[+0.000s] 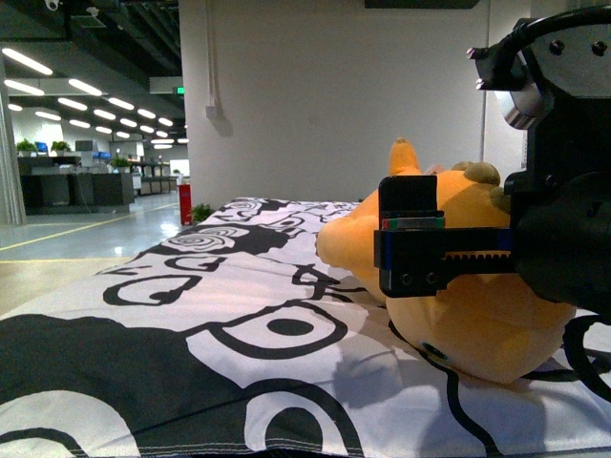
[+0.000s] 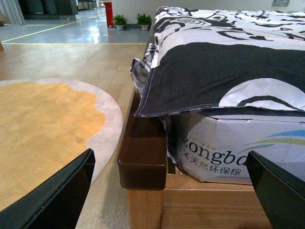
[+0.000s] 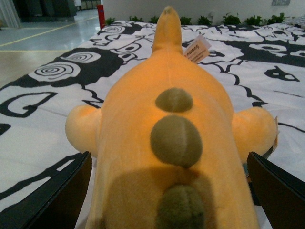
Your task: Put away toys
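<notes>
The toy, an orange-yellow plush animal point(image 1: 477, 315), lies on the black-and-white bed cover point(image 1: 239, 315) at the right of the front view. Olive spots point(image 3: 176, 139) run down its back point(image 3: 143, 119), and a paper tag point(image 3: 196, 49) sits near its far end. My right gripper point(image 3: 169, 200) is open, its fingers point(image 3: 47, 195) either side of the plush body without touching it. From the front, one dark finger point(image 1: 410, 239) of it stands before the toy. My left gripper point(image 2: 167, 200) is open and empty, low beside the bed's corner. It does not show in the front view.
The bed has a wooden frame point(image 2: 200, 205) with a dark brown corner block point(image 2: 143, 148) and a plastic-wrapped mattress point(image 2: 228, 148). An orange round rug point(image 2: 43, 124) lies on the wood floor beside it. A white wall point(image 1: 315, 95) stands behind the bed, with open office floor to the left.
</notes>
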Tool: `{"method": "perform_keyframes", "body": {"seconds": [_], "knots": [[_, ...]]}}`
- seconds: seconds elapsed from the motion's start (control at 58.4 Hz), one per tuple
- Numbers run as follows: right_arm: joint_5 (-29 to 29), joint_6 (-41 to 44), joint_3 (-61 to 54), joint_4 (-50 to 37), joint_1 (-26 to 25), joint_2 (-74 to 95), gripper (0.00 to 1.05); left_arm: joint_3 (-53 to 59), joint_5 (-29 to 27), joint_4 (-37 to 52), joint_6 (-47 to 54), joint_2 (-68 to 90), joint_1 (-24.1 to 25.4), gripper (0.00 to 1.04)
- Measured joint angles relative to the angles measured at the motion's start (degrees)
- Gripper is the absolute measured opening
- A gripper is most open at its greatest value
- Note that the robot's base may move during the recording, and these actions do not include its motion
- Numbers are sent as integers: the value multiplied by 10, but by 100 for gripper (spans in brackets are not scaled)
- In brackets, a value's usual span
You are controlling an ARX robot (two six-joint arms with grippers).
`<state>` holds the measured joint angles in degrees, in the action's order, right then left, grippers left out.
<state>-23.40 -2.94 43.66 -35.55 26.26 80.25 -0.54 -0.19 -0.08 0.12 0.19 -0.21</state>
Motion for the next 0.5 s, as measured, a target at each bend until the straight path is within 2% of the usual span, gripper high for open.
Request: {"method": "perform_keyframes", "body": {"seconds": [0.274, 0.36, 0.497], "knots": [[-19, -7, 0, -24, 4, 24, 97, 0, 0, 0, 0, 0, 0, 98], [-23, -6, -2, -28, 5, 24, 85, 0, 0, 0, 0, 0, 0, 99], [-22, -4, -7, -30, -1, 18, 56, 0, 0, 0, 0, 0, 0, 98]]}}
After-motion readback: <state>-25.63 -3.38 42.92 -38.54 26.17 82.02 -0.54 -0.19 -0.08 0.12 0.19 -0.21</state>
